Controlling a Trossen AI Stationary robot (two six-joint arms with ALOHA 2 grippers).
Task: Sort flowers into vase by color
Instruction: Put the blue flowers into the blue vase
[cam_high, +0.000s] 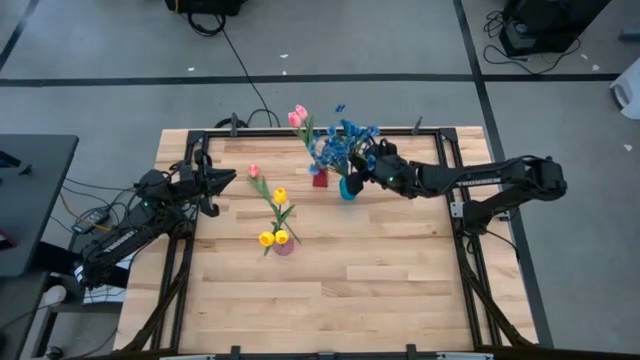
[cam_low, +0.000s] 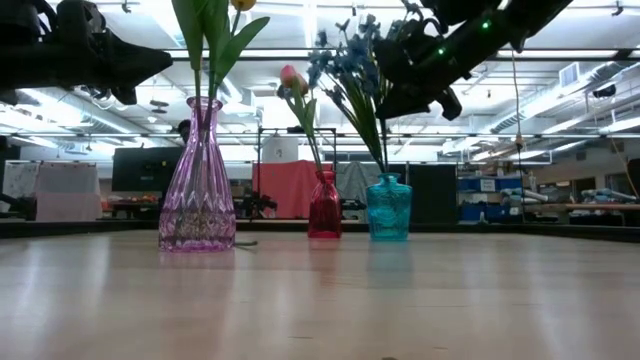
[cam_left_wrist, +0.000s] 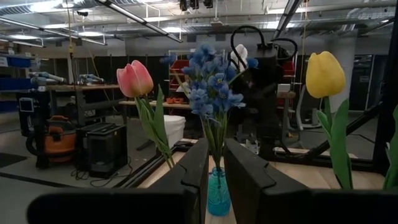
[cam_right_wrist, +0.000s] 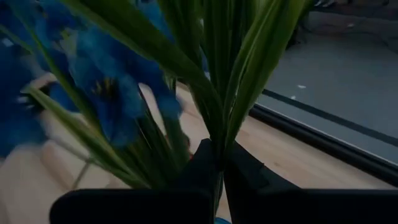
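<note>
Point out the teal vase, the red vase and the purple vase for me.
teal vase (cam_low: 388, 210): low view, on its round body.
red vase (cam_low: 324, 212): low view, on its lower body.
purple vase (cam_low: 197, 205): low view, on its wide belly.

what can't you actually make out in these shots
- Right wrist view: the blue flowers on the left are blurred, and the teal vase below is almost all out of sight.
- Low view: the top edge cuts off the yellow tulips in the purple vase.
- High view: the red vase is too small, under leaves, to count its pink tulips.
- Left wrist view: the left gripper hides the teal vase's base.
</note>
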